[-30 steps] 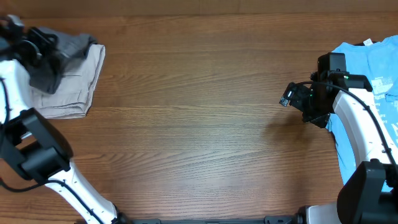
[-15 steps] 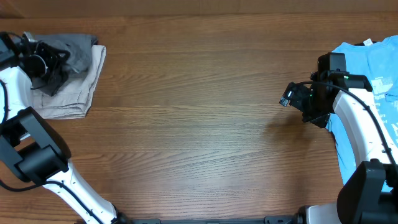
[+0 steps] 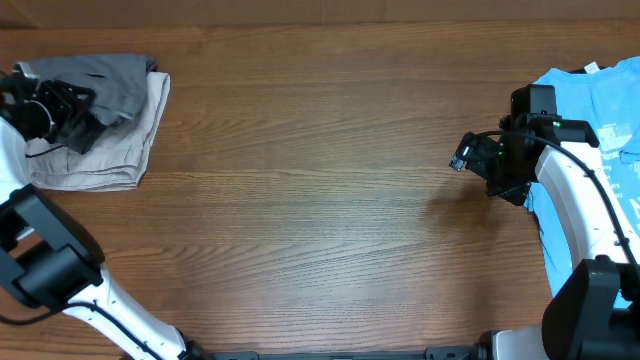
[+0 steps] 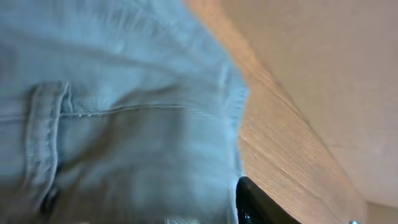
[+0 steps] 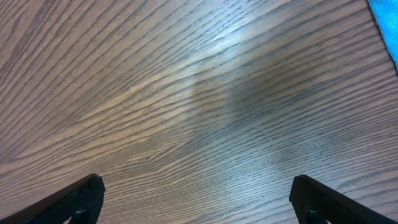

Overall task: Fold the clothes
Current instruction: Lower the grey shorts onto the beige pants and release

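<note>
Left claw [image 3: 68, 110]: low over the clothes pile at my far left corner; the dark fingers merge with the dark cloth, so I cannot tell whether the jaws are parted or pinching.
Left wrist view: one black finger [image 4: 252, 202] at the bottom edge, and soft woven cloth with a stitched seam and a belt loop [image 4: 46, 124] close against it (which garment it is, I cannot say).
Shorts [image 3: 120, 80]: plain dark-grey woven fabric, rumpled, directly under and just beyond my left claw, lying on top of the beige garment.
Beige garment [image 3: 110, 160]: pale, folded flat into a rough rectangle with rounded corners, spreading out beneath the shorts on the near side of my left claw.
Right claw [image 5: 196, 190]: jaws spread wide, holding nothing, hanging above bare wood.
T-shirt [image 3: 600, 90]: light blue, smooth knit, behind my right claw at the table's right edge.
Table [image 3: 300, 200]: brown wood with long wavy grain, slightly glossy below my right claw.
</note>
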Controlling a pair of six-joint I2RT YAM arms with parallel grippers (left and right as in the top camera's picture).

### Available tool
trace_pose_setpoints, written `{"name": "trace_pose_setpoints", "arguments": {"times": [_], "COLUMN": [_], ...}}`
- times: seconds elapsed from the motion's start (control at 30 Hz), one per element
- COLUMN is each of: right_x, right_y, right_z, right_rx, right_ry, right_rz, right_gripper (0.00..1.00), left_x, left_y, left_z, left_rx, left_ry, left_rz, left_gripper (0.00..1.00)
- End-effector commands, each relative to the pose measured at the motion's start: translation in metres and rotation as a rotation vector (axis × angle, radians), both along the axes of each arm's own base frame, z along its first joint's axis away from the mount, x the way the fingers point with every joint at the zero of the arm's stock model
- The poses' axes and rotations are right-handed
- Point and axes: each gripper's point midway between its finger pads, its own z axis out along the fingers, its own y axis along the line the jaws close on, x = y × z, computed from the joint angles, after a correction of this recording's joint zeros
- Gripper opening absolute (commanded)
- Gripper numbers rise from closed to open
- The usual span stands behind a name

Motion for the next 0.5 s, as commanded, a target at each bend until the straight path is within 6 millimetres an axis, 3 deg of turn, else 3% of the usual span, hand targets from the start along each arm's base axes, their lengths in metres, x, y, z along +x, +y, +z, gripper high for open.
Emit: {"name": "trace_pose_setpoints", "arguments": {"times": [0.0, 0.13, 0.23, 0.37, 0.47], "right_x": [0.003, 0.003, 0.003, 0.003, 0.003], "right_y": [-0.002, -0.002, -0.002, -0.002, -0.002], "right_z": [0.004, 0.004, 0.004, 0.004, 0.004], "right_rx": [-0.012, -0.012, -0.012, -0.012, -0.012], "right_ry": [-0.015, -0.015, -0.014, -0.014, -0.014], "right_rz": [0.000, 0.000, 0.000, 0.000, 0.000], "right_gripper": [1.00, 1.00, 1.00, 1.00, 1.00], "left_x": [-0.011, -0.037, -0.062, -0.100, -0.115], "left_y": [0.006, 0.015, 0.024, 0.028, 0.027], "left_z": [0.061, 0.058, 0.050, 0.027, 0.008], "left_rx": [0.145, 0.116, 0.193, 0.336, 0.415], "left_ry": [-0.074, 0.079, 0.209, 0.430, 0.548], "left_rz": [0.012, 0.181, 0.247, 0.255, 0.233], "left_gripper": [0.42, 0.38, 0.34, 0.31, 0.31]}}
